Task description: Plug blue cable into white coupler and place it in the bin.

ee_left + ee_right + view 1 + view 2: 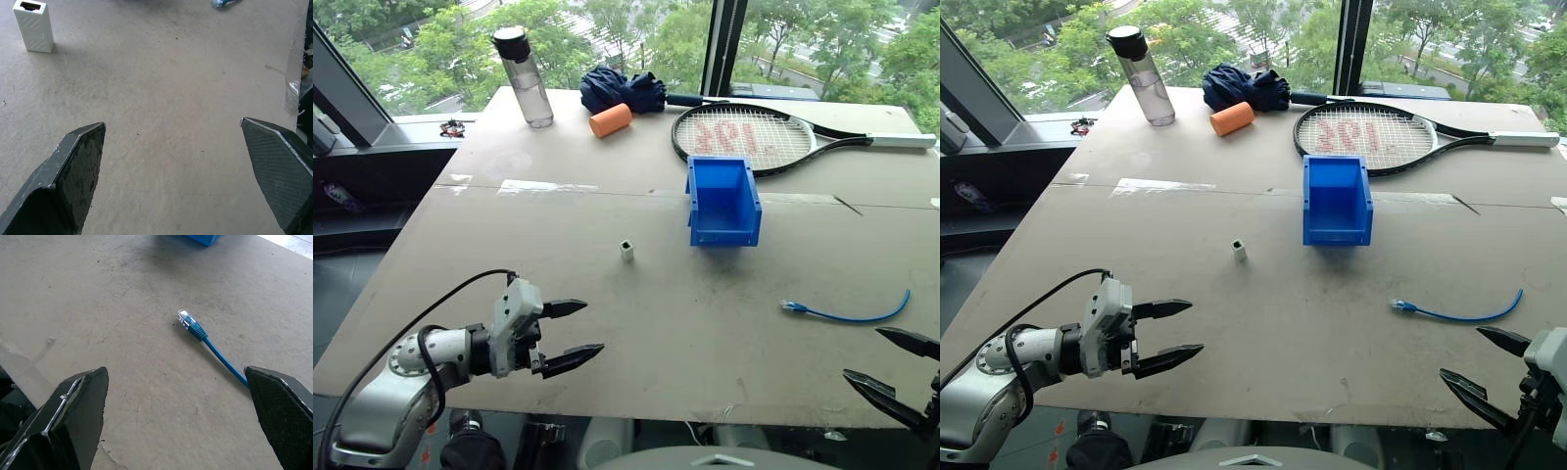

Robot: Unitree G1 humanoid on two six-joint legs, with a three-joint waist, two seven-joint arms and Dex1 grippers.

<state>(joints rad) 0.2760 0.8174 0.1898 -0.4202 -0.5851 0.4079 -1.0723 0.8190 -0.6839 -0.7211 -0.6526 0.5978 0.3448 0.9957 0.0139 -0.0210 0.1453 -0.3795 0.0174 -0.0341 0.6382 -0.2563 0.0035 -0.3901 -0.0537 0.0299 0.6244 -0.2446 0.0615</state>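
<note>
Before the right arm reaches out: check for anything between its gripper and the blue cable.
Nothing visible. Bare table lies between the open right gripper and the blue cable; its plug points away from the gripper.

Blue cable (847,313) lies unplugged, apart from upright white coupler (626,250), bin (722,201).

Left gripper (576,334) wide; right gripper (893,364) likewise

Bright, even daylight pours through the big windows (636,39) behind; the pale grey board surface (636,323) shows soft, short shadows, no glare, and both wrist pictures stay sharp.
</note>
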